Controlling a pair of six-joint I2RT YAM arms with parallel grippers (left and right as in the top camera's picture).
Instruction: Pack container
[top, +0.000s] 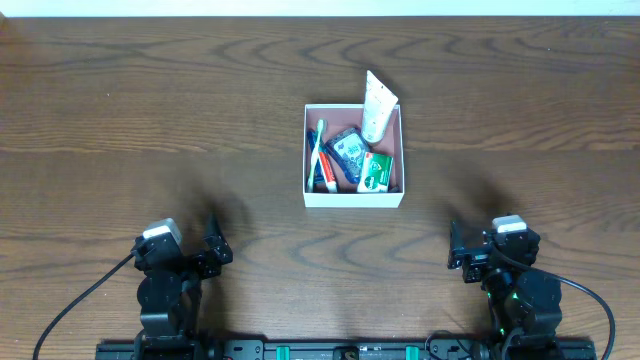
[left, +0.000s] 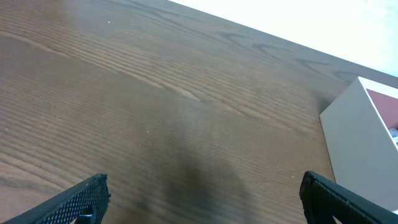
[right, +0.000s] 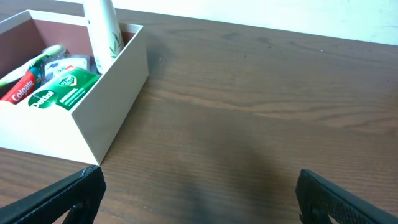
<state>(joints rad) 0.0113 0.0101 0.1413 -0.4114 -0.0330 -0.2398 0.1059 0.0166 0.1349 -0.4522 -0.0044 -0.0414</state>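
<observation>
The container (top: 354, 198) is a shallow white box with a pinkish-brown inside, at the table's middle. It holds a white tube (top: 378, 108) leaning upright on the far right wall, a green packet (top: 376, 172), a dark packet (top: 349, 148) and red and green toothpaste or brushes (top: 319, 155). In the right wrist view the container (right: 112, 99) is at the left; in the left wrist view its wall (left: 360, 143) is at the right. My left gripper (top: 205, 255) is open and empty near the front left. My right gripper (top: 465, 255) is open and empty near the front right.
The dark wooden table (top: 150, 120) runs to a pale far edge (top: 320, 8). Black cables trail from both grippers' wrist cameras toward the front edge.
</observation>
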